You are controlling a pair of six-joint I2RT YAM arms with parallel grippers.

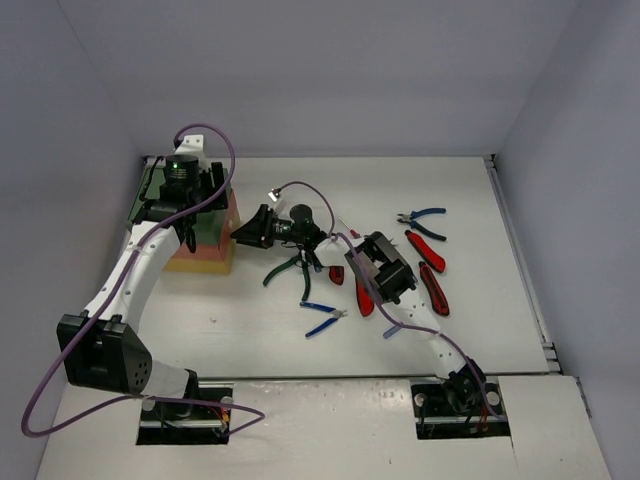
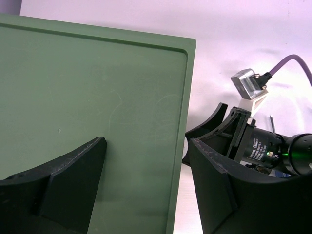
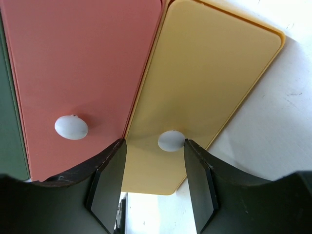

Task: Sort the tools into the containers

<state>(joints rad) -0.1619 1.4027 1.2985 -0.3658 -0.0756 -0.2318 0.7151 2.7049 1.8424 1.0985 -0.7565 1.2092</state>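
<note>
**At the cabinet front: right claw brackets the bottom drawer's knob, tools all unsorted**

Over at the left side of the table (image 1: pixel 250 345), the small cabinet (image 1: pixel 207 252) stands with both arms on it. The right gripper (image 3: pixel 153 144) faces the drawer fronts. Its two fingers stand on either side of the white knob (image 3: pixel 170 140) of the yellow drawer (image 3: pixel 209 73). The jaws are released, not clenched. One finger looks to be at or just beside the knob, and a gap shows on the other side. The orange-red drawer (image 3: pixel 83 58) above it and the sliver of green drawer (image 3: pixel 7 107) both sit flush, so all three containers look closed.

The left gripper (image 2: pixel 146 144) hovers over the cabinet's green top panel (image 2: pixel 87 87), spread wide and grasping nothing. One finger is over the panel and the other is past its edge. Whether either finger presses on the cabinet I cannot tell.

The tools lie loose on the table to the right of the cabinet:
- green-handled pliers (image 1: pixel 285 270), nearest the drawers
- blue-handled pliers (image 1: pixel 322 318), further forward
- red utility knives (image 1: pixel 432 288), well apart to the right
- another pair of pliers (image 1: pixel 422 220), beyond the knives

What the drawers hold is hidden. Judging by the pile outside and the closed fronts, the sorting looks barely begun. The step in hand seems to be opening the yellow drawer, and every visible tool is left to place.
</note>
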